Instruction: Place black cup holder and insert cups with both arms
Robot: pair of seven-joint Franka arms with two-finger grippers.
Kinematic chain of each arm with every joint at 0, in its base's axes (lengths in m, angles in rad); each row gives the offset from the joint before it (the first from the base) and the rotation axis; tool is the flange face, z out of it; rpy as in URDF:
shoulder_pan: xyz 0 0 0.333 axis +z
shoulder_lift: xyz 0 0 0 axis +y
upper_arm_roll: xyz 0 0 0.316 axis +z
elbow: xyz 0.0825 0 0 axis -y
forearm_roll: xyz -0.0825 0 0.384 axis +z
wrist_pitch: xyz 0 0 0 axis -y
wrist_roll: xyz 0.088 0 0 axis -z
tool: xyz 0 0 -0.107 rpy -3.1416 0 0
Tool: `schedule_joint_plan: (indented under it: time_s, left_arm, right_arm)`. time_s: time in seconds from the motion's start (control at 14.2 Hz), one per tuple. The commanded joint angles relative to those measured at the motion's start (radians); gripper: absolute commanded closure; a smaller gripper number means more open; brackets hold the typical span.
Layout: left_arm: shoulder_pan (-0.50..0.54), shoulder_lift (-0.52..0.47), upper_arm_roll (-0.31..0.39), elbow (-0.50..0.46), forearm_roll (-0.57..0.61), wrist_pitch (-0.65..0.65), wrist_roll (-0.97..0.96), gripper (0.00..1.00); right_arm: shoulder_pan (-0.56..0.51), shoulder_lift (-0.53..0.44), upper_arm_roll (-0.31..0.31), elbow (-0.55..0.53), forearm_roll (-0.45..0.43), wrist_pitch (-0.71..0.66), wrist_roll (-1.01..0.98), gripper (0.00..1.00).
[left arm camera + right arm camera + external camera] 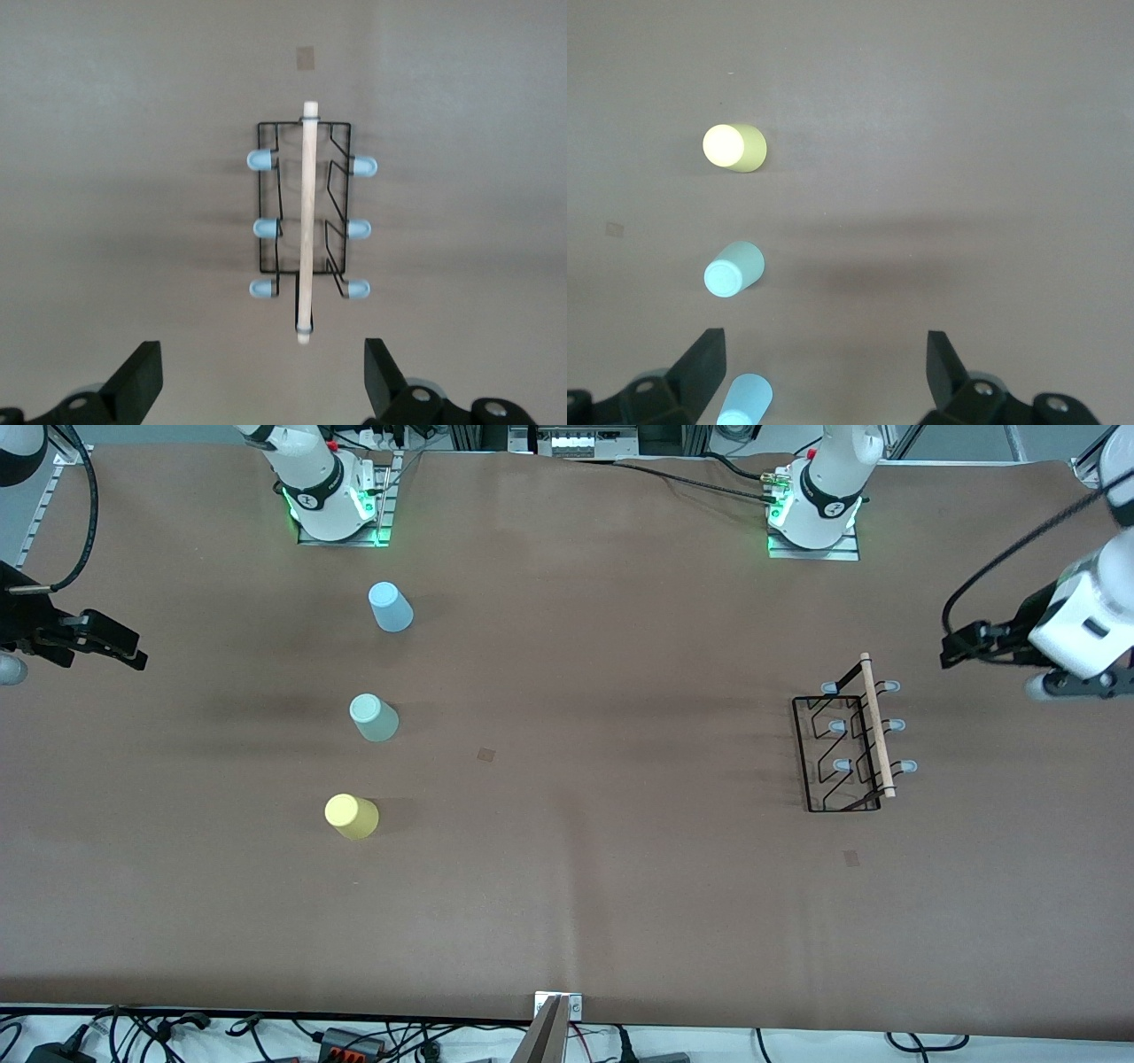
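Note:
The black cup holder (pixel 846 755) stands on the brown table toward the left arm's end, its wooden rod handle (pixel 877 726) on top. In the left wrist view the holder (pixel 306 212) lies past my open, empty left gripper (pixel 261 354). In the front view the left gripper (pixel 961 642) hangs over the table beside the holder. The light blue cup (pixel 390 607), the grey-green cup (pixel 374 717) and the yellow cup (pixel 352 816) stand in a row, closed ends up, toward the right arm's end. My right gripper (pixel 124 648) is open and empty (pixel 824 341), apart from the yellow (pixel 733 147), grey-green (pixel 733 270) and blue (pixel 747 400) cups.
The arm bases (pixel 332 505) (pixel 815 514) stand along the table's edge farthest from the front camera. Two small square marks (pixel 485 755) (pixel 850 857) show on the table cover. Cables lie off the table's near edge (pixel 354 1036).

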Motion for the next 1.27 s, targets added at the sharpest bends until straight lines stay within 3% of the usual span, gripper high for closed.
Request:
schedule_joint_plan:
  time_s: [0.0,0.21,0.63,0.98,1.2]
  left_arm:
    - [-0.007,0.024,-0.005,-0.099,0.023,0.148,0.023,0.0]
    - [-0.008,-0.019,-0.017,-0.302,0.021,0.367,0.023,0.0]
    - [-0.007,-0.06,-0.045,-0.534,0.021,0.61,0.006,0.05]
    - [-0.008,-0.051,-0.057,-0.555,0.021,0.623,-0.009,0.3]
    - [-0.002,-0.042,-0.057,-0.572,0.02,0.658,-0.014,0.5]
  right_arm:
    - [-0.005,-0.023,0.007,-0.022,-0.009,0.003,-0.013,0.0]
    - [-0.005,-0.023,0.007,-0.022,-0.01,0.004,-0.013,0.0]
    - [-0.005,-0.009,0.007,-0.021,-0.009,0.007,-0.013,0.0]
    - [-0.004,0.013,0.008,-0.022,-0.009,0.004,-0.013,0.0]
    - [-0.002,0.051,0.013,-0.017,0.001,0.003,-0.005,0.0]
